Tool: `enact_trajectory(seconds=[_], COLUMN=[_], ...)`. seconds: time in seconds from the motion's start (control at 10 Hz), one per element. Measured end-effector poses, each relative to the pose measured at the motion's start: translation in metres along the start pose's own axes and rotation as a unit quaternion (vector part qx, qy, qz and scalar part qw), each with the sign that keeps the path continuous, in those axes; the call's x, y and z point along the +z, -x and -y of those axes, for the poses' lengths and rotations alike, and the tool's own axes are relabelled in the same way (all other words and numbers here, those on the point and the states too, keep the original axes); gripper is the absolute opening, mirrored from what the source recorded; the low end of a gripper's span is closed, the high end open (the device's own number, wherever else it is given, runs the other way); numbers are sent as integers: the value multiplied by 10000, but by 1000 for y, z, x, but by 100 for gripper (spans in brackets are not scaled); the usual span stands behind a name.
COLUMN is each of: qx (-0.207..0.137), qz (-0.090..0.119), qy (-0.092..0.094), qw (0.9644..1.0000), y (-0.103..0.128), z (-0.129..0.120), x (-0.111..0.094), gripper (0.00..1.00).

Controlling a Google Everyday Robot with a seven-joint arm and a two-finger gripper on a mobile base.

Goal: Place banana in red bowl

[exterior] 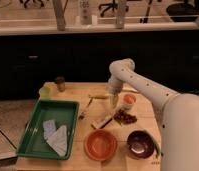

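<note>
The banana (97, 96) lies on the wooden table (83, 92) near its far edge, a short yellow shape. My gripper (113, 101) points down just right of the banana, close to its right end and above the table. The red bowl (100, 144) sits empty near the table's front edge, well in front of the banana and the gripper. My white arm (143, 87) comes in from the right.
A small orange cup (128, 100) stands right beside the gripper. A dark snack bag (124, 117) and a white packet (102, 120) lie in front of it. A dark purple bowl (141, 142) is right of the red bowl. A green tray (35, 132) with papers fills the left.
</note>
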Motion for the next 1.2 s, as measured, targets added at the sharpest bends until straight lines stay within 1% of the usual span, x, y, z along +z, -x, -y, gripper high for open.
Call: enact_trajectory(seconds=[0.3,0.5,0.7,0.9,1.0,1.2], qx=[-30,-86,-186,-213,-222,-207], qz=[-19,-53,-61,-69,-64,-26], qy=[-149,-247,-286,-261,-235,-174], qw=[9999,9996,9994,9994,9995,9996], y=[3,9,16,12,12,11], z=[19,34,51,55,56,59], x=[11,18,32,49,58,72], gripper=[80,80,80,78,72,52])
